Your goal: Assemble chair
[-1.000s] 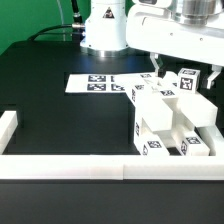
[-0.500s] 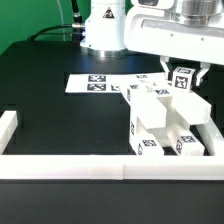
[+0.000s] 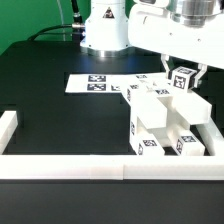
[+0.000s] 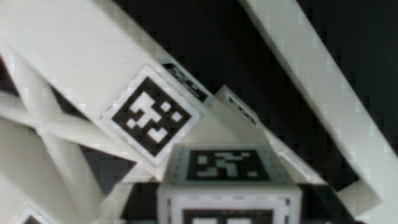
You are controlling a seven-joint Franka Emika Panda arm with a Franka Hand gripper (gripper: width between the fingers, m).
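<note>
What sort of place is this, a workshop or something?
Most likely a robotics lab test bench: a white robot arm stands on a black table, a marker board lies flat on it, and the white chair parts carry square printed tags.

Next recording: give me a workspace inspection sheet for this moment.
Surface: black table, white border wall along its front and both sides.
Job's things: white tagged chair parts clustered at the exterior view's right.
Clutter: nothing seen beyond the marker board.
Grippers: claw closed on a tagged piece of that cluster.
Cables: dark cable beside the robot base.
Surroundings: green backdrop.
</note>
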